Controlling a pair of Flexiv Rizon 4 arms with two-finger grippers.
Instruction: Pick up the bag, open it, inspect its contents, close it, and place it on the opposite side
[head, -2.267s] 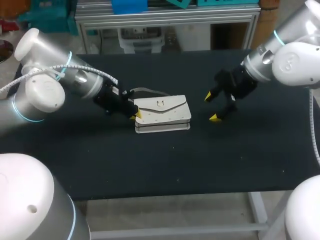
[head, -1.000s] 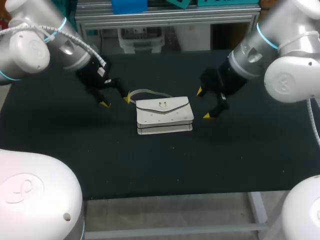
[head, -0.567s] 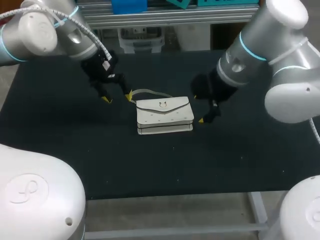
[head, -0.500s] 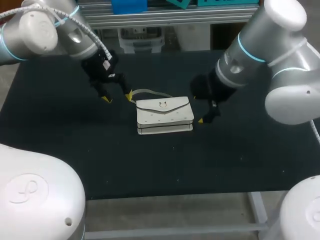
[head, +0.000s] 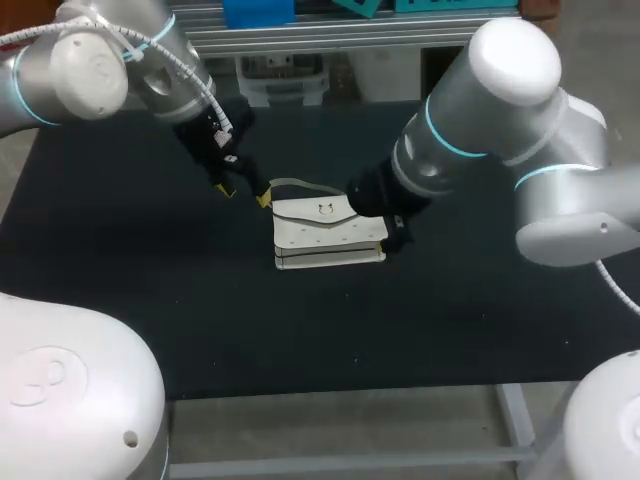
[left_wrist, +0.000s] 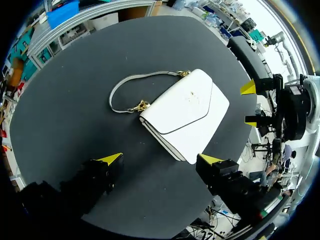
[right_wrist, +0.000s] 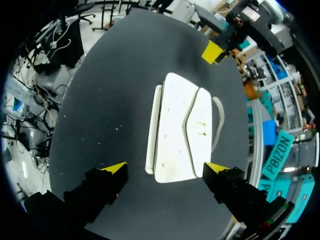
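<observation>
A white flap bag (head: 326, 232) with a gold clasp lies flat and closed on the black table (head: 140, 290). Its thin strap (head: 300, 185) loops out from the far left corner. My left gripper (head: 246, 194) stands open just left of the bag, beside the strap's end. In the left wrist view the bag (left_wrist: 186, 113) lies ahead of the open left gripper (left_wrist: 160, 159). My right gripper (head: 386, 233) hangs at the bag's right end, mostly hidden under its own arm. In the right wrist view the right gripper (right_wrist: 165, 167) is open, with the bag (right_wrist: 179, 131) just ahead, untouched.
Bare black tabletop spreads on both sides of the bag and toward the front edge (head: 330, 385). A metal frame (head: 330, 30) runs behind the table's far edge. My right arm's bulky elbow (head: 500, 90) reaches over the table's right half.
My right arm has swung left, bringing its gripper over the bag's right end. My left gripper has shifted a little right, toward the strap. The bag has not moved.
</observation>
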